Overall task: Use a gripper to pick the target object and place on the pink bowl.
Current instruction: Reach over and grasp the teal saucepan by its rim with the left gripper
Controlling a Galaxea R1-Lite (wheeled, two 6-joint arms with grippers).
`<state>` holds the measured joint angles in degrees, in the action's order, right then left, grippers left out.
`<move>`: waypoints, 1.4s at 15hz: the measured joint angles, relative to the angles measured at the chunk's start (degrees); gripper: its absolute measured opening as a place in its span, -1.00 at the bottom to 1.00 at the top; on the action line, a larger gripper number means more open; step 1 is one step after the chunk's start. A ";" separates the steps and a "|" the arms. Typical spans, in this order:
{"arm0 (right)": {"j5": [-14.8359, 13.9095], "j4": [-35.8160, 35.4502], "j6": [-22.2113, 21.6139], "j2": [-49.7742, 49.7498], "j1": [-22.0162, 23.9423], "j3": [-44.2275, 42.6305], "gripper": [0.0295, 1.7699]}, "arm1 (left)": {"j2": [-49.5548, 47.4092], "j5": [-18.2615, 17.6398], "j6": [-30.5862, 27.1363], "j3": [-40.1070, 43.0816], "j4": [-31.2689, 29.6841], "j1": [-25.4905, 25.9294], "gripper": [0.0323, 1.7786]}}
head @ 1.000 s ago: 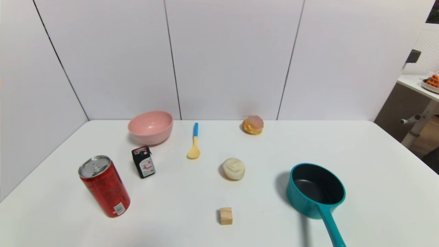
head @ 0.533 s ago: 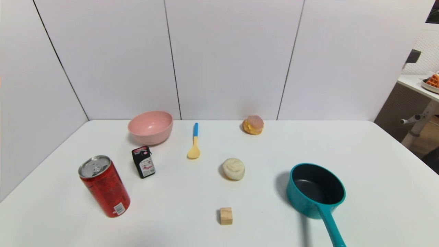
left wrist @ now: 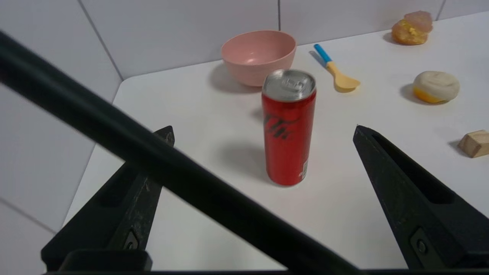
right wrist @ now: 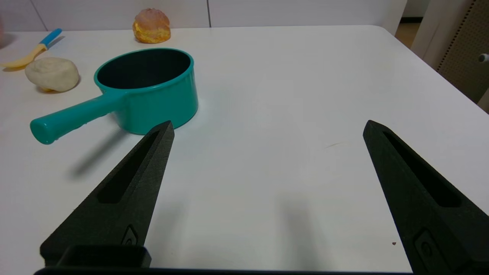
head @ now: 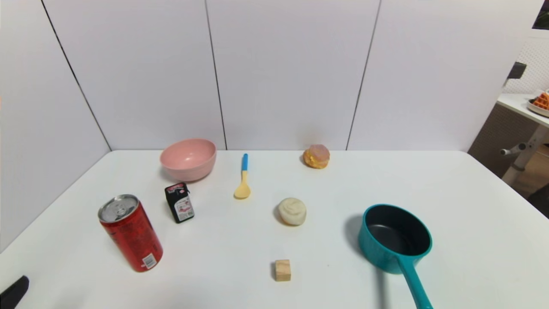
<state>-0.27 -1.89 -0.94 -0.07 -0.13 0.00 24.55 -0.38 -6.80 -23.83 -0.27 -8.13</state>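
The teal saucepan (head: 394, 238) stands upright at the table's front right, dark inside, its long handle (head: 415, 288) pointing toward the front edge. The pink bowl (head: 188, 159) sits at the back left near the wall. My left gripper (left wrist: 263, 129) hovers open and empty over the front left corner, facing the red can with the bowl (left wrist: 259, 55) beyond it. A black part of my left arm (head: 13, 292) shows at the head view's lower left corner. My right gripper (right wrist: 268, 123) is open and empty above bare table, with the saucepan (right wrist: 147, 89) just beyond one fingertip.
A red can (head: 131, 234) and a small black box (head: 179, 202) stand in front of the bowl. A blue-handled yellow spoon (head: 243, 178), a white bun (head: 292, 211), a wooden cube (head: 282, 270) and an orange puff (head: 316, 156) lie mid-table. White walls close the back and left.
A black part of my left arm has come into the lower left corner of the head view. Nothing on the table has moved.
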 joint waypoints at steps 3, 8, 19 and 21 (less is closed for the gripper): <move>0.00 0.00 0.01 0.00 0.00 0.00 0.93 | 13.04 -0.04 -2.73 -12.36 -0.02 -6.47 0.90; -0.02 0.00 0.01 0.00 0.00 0.00 0.93 | 34.38 -0.33 -5.95 -30.88 -0.35 -19.32 0.90; 0.00 0.00 0.00 0.00 -0.02 0.00 0.93 | 74.95 -0.66 -2.56 -64.91 -1.02 -44.48 0.90; 0.02 -0.01 0.00 0.00 -0.02 0.00 0.93 | 80.36 0.93 -0.27 -68.80 0.82 -47.54 0.90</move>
<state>-0.24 -1.90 -0.94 -0.07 -0.16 0.00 104.91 0.55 -7.07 -92.64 0.55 -55.67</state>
